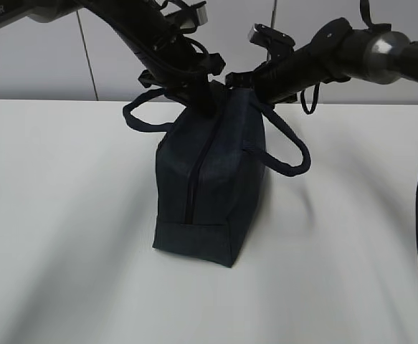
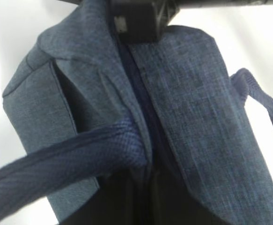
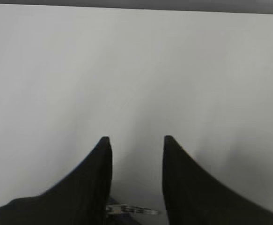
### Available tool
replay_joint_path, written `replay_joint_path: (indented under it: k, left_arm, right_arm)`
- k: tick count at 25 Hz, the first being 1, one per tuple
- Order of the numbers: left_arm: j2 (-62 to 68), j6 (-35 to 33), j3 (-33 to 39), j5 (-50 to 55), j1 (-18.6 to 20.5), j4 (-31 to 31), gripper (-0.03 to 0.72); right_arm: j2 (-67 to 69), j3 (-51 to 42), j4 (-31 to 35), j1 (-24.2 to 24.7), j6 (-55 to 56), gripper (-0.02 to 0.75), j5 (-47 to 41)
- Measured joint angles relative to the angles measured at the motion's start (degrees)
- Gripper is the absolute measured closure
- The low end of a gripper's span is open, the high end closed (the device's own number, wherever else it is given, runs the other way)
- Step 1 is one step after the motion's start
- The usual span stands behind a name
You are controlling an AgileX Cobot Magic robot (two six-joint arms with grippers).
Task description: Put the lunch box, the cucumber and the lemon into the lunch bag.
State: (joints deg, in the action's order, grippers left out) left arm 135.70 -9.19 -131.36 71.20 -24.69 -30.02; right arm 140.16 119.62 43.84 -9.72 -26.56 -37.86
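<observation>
Lunch bag [image 1: 209, 193] stands zipped shut on table [image 1: 65, 215], contents hidden.

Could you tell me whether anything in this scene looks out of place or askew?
Nothing spilled or damaged shows. The lunch bag stands upright on the table with its zipper closed along the top. Only oddity: lunch box, cucumber and lemon are not visible anywhere.

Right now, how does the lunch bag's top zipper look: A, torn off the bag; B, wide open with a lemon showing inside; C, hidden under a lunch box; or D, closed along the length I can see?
D: in the exterior view the lunch bag stands upright on the table, its zipper one closed dark line.
</observation>
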Motion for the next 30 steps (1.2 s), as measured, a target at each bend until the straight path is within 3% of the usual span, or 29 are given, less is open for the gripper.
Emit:
replay_joint_path:
  k: [3,5,13,18,20,25,30]
  left_arm:
    - [0.0,0.0,0.0,0.0,0.0,0.0,0.697]
    - [0.0,0.0,0.0,0.0,0.0,0.0,0.697]
    - [0.0,0.1,0.0,0.0,0.0,0.7,0.697]
    - [0.0,2.7,-0.1,-0.1,0.0,4.0,0.682]
    - [0.0,3.0,-0.1,-0.1,0.0,4.9,0.634]
    - [-0.2,3.2,-0.1,-0.2,0.0,6.0,0.381]
    - [-2.8,3.5,-0.1,-0.1,0.0,7.3,0.323]
  right_arm:
    - [-0.1,1.4,-2.0,0.2,0.8,0.344,-1.6]
    - [-0.6,2.7,-5.8,0.4,1.8,0.316,-4.0]
    - [-5.5,7.4,-18.5,0.9,6.0,0.298,-13.5]
    - [-9.9,10.6,-23.6,0.9,6.2,0.297,-25.5]
    - [-11.7,11.3,-25.3,0.9,7.0,0.297,-30.0]
    - [-16.1,11.6,-29.2,0.9,9.7,0.297,-33.1]
    - [-18.9,11.6,-32.2,0.9,11.9,0.297,-33.9]
